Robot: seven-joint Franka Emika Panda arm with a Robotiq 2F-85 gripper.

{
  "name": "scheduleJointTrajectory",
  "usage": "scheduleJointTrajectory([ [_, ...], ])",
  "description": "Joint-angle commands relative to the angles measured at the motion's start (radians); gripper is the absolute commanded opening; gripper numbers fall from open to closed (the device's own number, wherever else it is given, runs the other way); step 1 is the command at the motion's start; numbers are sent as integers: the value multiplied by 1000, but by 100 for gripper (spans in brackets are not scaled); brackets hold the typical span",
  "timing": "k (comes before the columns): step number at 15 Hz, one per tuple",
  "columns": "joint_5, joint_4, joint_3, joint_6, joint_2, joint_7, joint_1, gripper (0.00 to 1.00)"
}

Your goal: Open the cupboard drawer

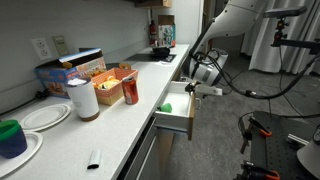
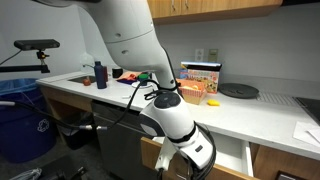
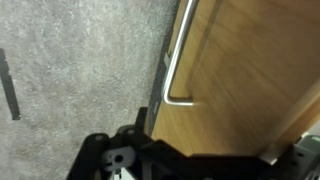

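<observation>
I am finishing the pull: the drawer (image 1: 173,121) is standing open. I cannot tell if my jaws are gripping the handle (image 3: 176,55); next, I think, is letting go cleanly

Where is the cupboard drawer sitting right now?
In an exterior view the cupboard drawer stands pulled out from under the white counter, with a green object inside and the gripper close to its front panel.
</observation>
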Motion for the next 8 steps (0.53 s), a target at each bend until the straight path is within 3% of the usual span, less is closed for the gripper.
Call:
scheduleJointTrajectory([
  [1,108,-63,-155,29,6,-62,81,100],
  [5,225,-112,-256,62,2,-151,146,100],
  [8,306,-144,-265,90,-39,-248,171,100],
])
